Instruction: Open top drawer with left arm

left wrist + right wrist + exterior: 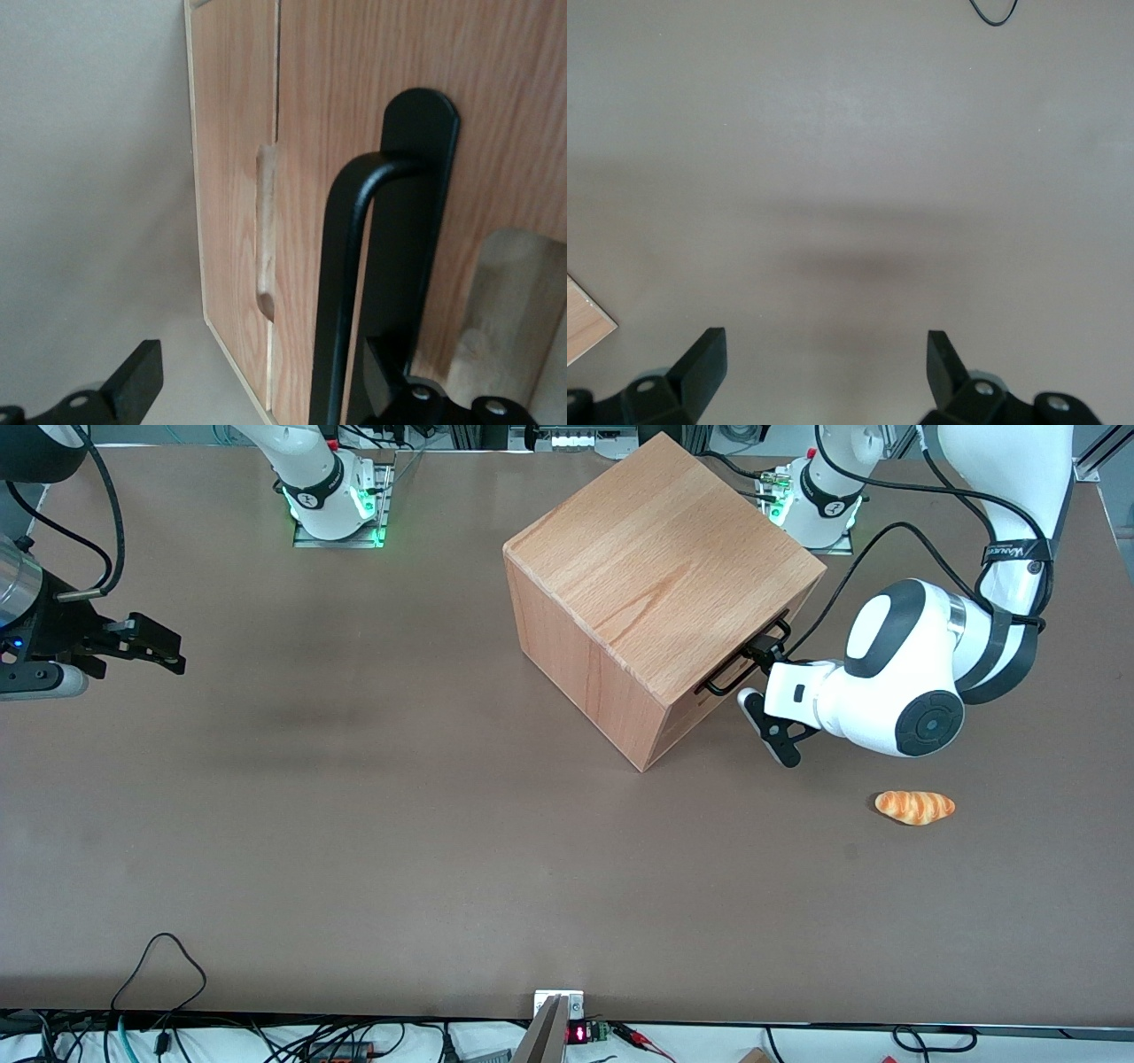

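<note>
Right of centre in front view, the left arm's gripper (769, 701) is standing jaws open astride the thin, stiff wire handle (742, 662) of the top drawer (381, 80), prob. light-sliding w/ grip at handle mid-span.

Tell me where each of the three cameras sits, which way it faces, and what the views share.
Front view: high over the table, looking down at both arms; the left arm has its gripper open at the top drawer.
Left wrist view: facing the drawer front; the fingers straddle the handle.
Right wrist view: facing bare table, the parked fingers showing.
Shared: front and left wrist views both show the handle and cabinet.
</note>
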`<state>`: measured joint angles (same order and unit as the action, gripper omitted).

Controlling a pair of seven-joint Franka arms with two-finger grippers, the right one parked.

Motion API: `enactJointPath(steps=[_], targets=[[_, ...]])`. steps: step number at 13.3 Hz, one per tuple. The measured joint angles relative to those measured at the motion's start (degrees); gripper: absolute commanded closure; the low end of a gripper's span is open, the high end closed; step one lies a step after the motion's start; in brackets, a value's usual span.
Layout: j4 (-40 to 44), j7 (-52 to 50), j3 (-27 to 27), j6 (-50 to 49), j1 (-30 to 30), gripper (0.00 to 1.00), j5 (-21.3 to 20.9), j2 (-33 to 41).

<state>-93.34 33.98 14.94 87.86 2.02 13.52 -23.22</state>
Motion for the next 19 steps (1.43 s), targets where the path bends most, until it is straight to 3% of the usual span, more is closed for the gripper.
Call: enactJointPath(steps=[19], targets=[[-3.1, 1.1, -0.2, 7.2, 1.2, 0.0, -1.8, 0.2]])
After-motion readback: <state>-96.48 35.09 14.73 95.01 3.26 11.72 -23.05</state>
